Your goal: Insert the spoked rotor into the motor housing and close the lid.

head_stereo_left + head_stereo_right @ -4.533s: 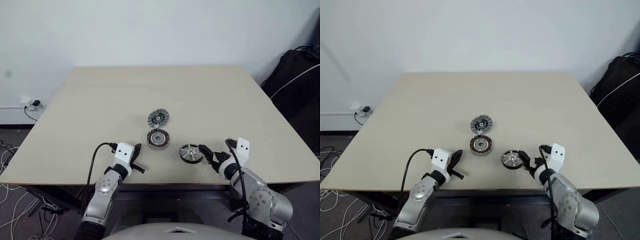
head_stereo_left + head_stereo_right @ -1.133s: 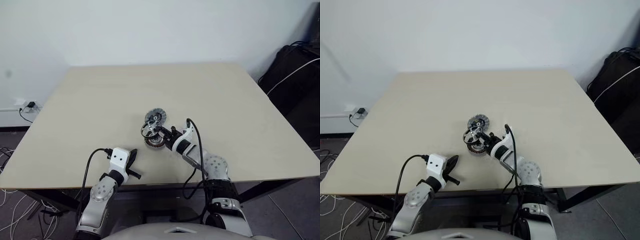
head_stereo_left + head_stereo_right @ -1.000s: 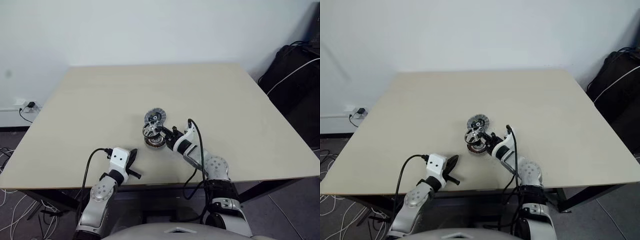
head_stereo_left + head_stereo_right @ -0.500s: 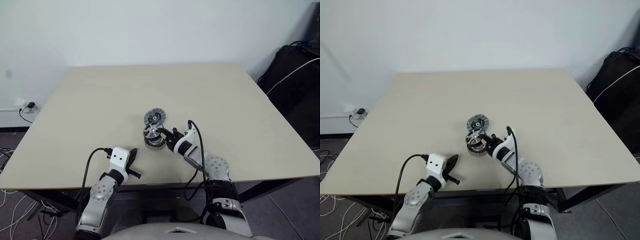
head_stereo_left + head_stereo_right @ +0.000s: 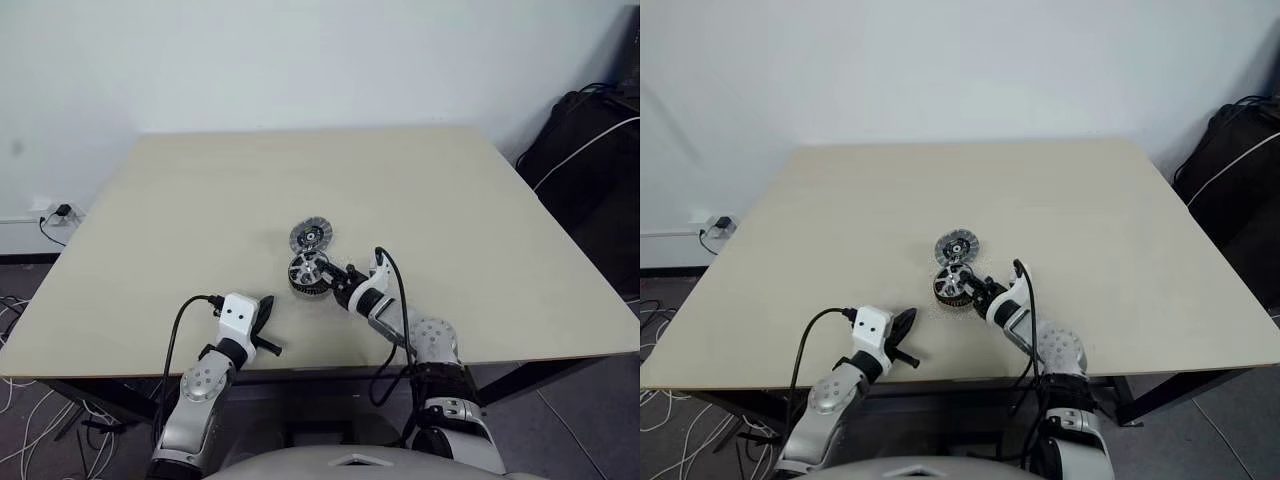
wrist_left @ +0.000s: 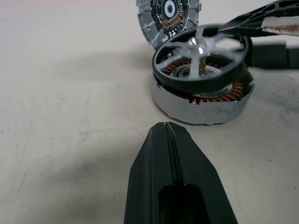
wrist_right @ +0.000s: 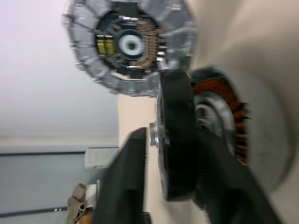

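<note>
spoked rotor (image 6: pixel 201 58) held just over motor housing (image 6: pixel 202 100), lid (image 6: pixel 168 16) touching behind

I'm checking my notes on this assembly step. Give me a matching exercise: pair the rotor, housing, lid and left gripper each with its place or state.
Things:
1. spoked rotor
2. motor housing
3. lid
4. left gripper

States:
A. fingers shut, holding nothing
B. on the table, copper windings showing
C. leaning at the housing's far side, ribbed face showing
D. held just over the housing

Pairs: 1-D, 2-B, 3-C, 4-A
</note>
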Robot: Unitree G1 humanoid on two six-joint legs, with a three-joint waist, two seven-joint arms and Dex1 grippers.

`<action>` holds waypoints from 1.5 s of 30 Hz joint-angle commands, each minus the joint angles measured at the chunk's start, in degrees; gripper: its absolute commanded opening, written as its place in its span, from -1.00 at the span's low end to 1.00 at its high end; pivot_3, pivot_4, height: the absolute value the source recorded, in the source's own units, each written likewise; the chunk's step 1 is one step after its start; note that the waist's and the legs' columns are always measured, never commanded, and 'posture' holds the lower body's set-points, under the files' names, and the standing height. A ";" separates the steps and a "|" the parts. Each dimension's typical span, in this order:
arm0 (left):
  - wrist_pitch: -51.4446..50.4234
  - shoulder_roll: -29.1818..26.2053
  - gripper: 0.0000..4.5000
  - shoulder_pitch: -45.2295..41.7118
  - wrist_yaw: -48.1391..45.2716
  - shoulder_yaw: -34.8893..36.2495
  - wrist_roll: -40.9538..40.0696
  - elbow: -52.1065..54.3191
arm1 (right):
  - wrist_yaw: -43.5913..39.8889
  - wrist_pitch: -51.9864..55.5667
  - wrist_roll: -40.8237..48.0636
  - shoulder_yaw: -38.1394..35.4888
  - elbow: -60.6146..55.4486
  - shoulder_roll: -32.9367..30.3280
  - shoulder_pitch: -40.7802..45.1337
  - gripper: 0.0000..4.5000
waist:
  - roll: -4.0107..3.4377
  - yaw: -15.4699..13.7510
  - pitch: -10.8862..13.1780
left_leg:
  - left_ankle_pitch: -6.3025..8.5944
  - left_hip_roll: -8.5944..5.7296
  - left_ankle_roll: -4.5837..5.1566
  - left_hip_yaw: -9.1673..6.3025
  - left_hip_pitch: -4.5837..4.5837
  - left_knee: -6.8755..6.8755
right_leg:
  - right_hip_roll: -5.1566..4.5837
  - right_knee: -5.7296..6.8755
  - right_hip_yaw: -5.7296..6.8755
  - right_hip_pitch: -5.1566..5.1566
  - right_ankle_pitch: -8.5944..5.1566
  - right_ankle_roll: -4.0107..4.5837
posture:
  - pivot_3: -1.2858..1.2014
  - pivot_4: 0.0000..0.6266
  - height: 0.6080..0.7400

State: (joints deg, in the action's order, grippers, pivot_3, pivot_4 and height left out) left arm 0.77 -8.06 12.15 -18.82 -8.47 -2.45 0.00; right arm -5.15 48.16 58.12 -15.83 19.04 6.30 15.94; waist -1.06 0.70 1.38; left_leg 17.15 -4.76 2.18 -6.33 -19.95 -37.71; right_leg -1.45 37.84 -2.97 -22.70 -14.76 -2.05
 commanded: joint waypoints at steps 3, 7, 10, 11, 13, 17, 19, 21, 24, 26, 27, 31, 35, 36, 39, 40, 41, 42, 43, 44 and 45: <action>1.56 0.44 -1.00 -1.39 -0.18 0.28 -0.63 -0.09 | 1.02 -0.24 -0.13 -0.34 -3.56 2.32 -0.81 0.05 | 0.01 -0.02 -0.05 | 0.00 0.00 0.00 0.00 0.04 0.00 | 0.00 0.00 0.00 0.05 0.00 0.00 | 0.03 -1.00 1.00; 1.74 0.59 -1.00 -1.69 -0.22 0.20 -0.73 -0.38 | 1.65 -0.61 -1.12 0.37 -9.45 1.18 -2.24 0.05 | 0.02 -0.06 -0.06 | 0.00 -0.01 0.01 0.00 0.01 -0.03 | -0.01 -0.01 0.00 0.04 0.00 -0.01 | 0.03 -1.00 1.00; 1.88 0.69 -1.00 -2.04 -0.22 0.04 -0.75 -0.64 | 2.11 -0.54 -2.63 1.46 -13.40 -0.15 -3.21 0.05 | 0.02 -0.04 -0.06 | 0.00 -0.01 0.01 -0.01 -0.01 -0.02 | -0.02 0.00 0.00 0.02 0.00 -0.01 | 0.03 -1.00 1.00; 1.84 0.73 -1.00 -2.17 -0.23 -0.01 -0.74 -0.72 | 2.59 -0.67 -3.59 1.81 -14.55 -0.70 -3.46 0.05 | 0.01 0.01 -0.06 | 0.00 -0.01 0.01 -0.01 -0.01 -0.02 | -0.02 0.00 0.00 0.02 0.00 -0.01 | 0.03 -1.00 1.00; 1.77 0.74 -1.00 -2.42 -0.31 -0.15 -0.61 -0.87 | 3.67 -0.96 -5.82 2.43 -16.39 -1.72 -3.86 0.05 | 0.01 0.02 -0.06 | 0.00 -0.01 0.00 0.00 0.00 -0.02 | -0.01 0.01 -0.01 0.03 0.00 -0.01 | 0.03 -1.00 1.00; 1.78 0.82 -1.00 -2.70 -0.47 -0.33 -0.51 -0.96 | 3.75 -3.70 -12.72 5.52 -20.29 -4.12 -5.03 0.05 | 0.02 -0.06 -0.06 | 0.00 -0.01 0.00 0.00 0.01 -0.04 | -0.01 0.01 -0.01 0.04 0.00 -0.02 | 0.03 -1.00 1.00; 1.76 0.93 -1.00 -2.82 -0.69 -0.58 -0.56 -0.96 | 2.77 -7.90 -21.10 11.48 -23.33 -7.46 -5.77 0.05 | 0.03 -0.07 -0.05 | 0.00 -0.03 0.00 0.00 0.00 -0.05 | -0.02 0.00 -0.01 0.02 0.00 -0.02 | 0.03 -1.00 1.00; 1.59 1.11 -1.00 -2.88 -0.95 -0.82 -0.70 -0.95 | 1.83 -11.14 -28.16 17.35 -25.47 -10.31 -5.90 0.05 | 0.04 -0.07 -0.05 | 0.00 -0.04 0.00 0.01 0.00 -0.07 | -0.02 0.00 -0.01 0.03 0.00 -0.03 | 0.03 -1.00 1.00; 1.40 1.31 -1.00 -3.00 -1.15 -1.05 -0.82 -1.04 | 0.60 -14.24 -37.11 25.27 -26.29 -13.82 -4.68 -0.20 | 0.07 0.03 -0.06 | -0.02 -0.03 -0.03 0.01 0.02 -0.08 | -0.01 0.01 -0.01 0.04 -0.01 -0.03 | 0.03 -1.00 1.00; 1.33 1.45 -1.00 -3.15 -1.19 -1.24 -0.79 -1.12 | 0.31 -15.44 -42.54 29.89 -25.50 -15.01 -3.07 -0.49 | 0.09 0.04 -0.05 | -0.04 -0.02 -0.07 0.01 0.02 -0.08 | 0.01 0.01 -0.01 0.04 -0.01 -0.03 | 0.03 -1.00 1.00; 1.31 1.52 -1.00 -3.21 -1.20 -1.31 -0.76 -1.15 | 0.16 -15.76 -44.17 31.16 -24.84 -15.02 -2.36 -0.65 | 0.11 -0.02 -0.05 | -0.05 -0.01 -0.09 0.01 0.02 -0.08 | 0.01 0.02 -0.01 0.04 -0.01 -0.03 | 0.03 -1.00 1.00; 1.23 1.90 -1.00 -3.36 -1.09 -1.68 -0.53 -1.23 | -1.18 -16.34 -49.38 35.11 -20.07 -13.88 1.36 -0.98 | 0.19 -0.17 -0.05 | -0.08 0.00 -0.13 -0.03 0.04 -0.14 | 0.03 0.03 0.03 0.07 0.00 -0.04 | 0.03 -1.00 1.00; 1.29 2.16 -1.00 -3.26 -0.97 -1.91 -0.31 -1.15 | -2.41 -16.91 -51.67 35.72 -15.09 -11.58 4.63 -0.98 | 0.29 -0.20 -0.07 | -0.08 -0.03 -0.11 -0.03 0.09 -0.19 | 0.02 0.02 0.05 0.15 0.02 -0.05 | 0.03 -1.00 1.00; 1.32 2.23 -1.00 -3.19 -0.92 -1.95 -0.29 -1.14 | -2.56 -17.27 -51.92 35.27 -13.53 -10.77 5.47 -0.98 | 0.28 -0.20 -0.07 | -0.08 -0.03 -0.12 -0.04 0.09 -0.18 | 0.02 0.02 0.05 0.14 0.03 -0.04 | 0.03 -1.00 1.00; 1.45 2.44 -1.00 -2.82 -0.66 -1.93 -0.34 -0.94 | -2.74 -18.86 -53.00 34.26 -7.90 -8.70 8.01 -0.98 | 0.28 -0.11 -0.07 | -0.08 -0.04 -0.13 -0.04 0.09 -0.15 | 0.03 0.03 0.04 0.11 0.05 0.00 | 0.03 -1.00 1.00; 1.52 2.52 -1.00 -2.64 -0.51 -1.85 -0.36 -0.82 | -3.13 -19.05 -53.29 34.16 -6.13 -8.28 8.66 -0.98 | 0.29 -0.10 -0.08 | -0.08 -0.04 -0.13 -0.04 0.09 -0.14 | 0.03 0.03 0.04 0.10 0.05 0.01 | 0.03 -1.00 1.00; 1.58 2.60 -1.00 -2.48 -0.34 -1.78 -0.39 -0.72 | -3.61 -19.10 -53.60 34.20 -4.61 -8.02 9.13 -0.98 | 0.29 -0.06 -0.08 | -0.08 -0.04 -0.13 -0.04 0.10 -0.14 | 0.03 0.04 0.04 0.10 0.06 0.02 | 0.03 -1.00 1.00; 1.62 2.66 -1.00 -2.34 -0.20 -1.72 -0.41 -0.63 | -4.02 -19.23 -53.92 34.18 -3.27 -7.76 9.45 -0.98 | 0.29 -0.06 -0.09 | -0.08 -0.04 -0.14 -0.04 0.10 -0.14 | 0.03 0.04 0.04 0.10 0.06 0.03 | 0.03 -1.00 1.00; 1.66 2.70 -1.00 -2.19 -0.04 -1.65 -0.46 -0.55 | -4.62 -18.98 -54.00 34.16 -2.05 -7.49 9.61 -0.98 | 0.29 -0.05 -0.09 | -0.08 -0.04 -0.13 -0.04 0.10 -0.13 | 0.03 0.04 0.04 0.10 0.07 0.03 | 0.03 -1.00 1.00; 1.71 2.73 -1.00 -2.09 0.11 -1.61 -0.49 -0.51 | -5.31 -18.54 -53.99 34.16 -1.10 -7.27 9.65 -0.98 | 0.29 -0.09 -0.09 | -0.08 -0.04 -0.13 -0.04 0.11 -0.13 | 0.03 0.05 0.04 0.10 0.07 0.03 | 0.03 -1.00 1.00; 1.76 2.74 -1.00 -1.99 0.23 -1.57 -0.54 -0.49 | -5.93 -18.02 -54.11 34.34 -0.35 -7.17 9.63 -0.98 | 0.29 -0.09 -0.09 | -0.08 -0.04 -0.13 -0.05 0.11 -0.12 | 0.02 0.04 0.04 0.11 0.07 0.03 | 0.03 -1.00 1.00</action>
State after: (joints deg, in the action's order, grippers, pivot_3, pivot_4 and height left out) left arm 1.55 -5.62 10.54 -18.80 -10.22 -2.82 -1.87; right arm -10.08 30.39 4.44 19.24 18.41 -1.46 24.42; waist -0.77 0.61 1.29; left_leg 17.07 -4.81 2.06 -6.38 -19.84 -37.83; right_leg -1.43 37.89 -2.93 -22.60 -14.69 -2.01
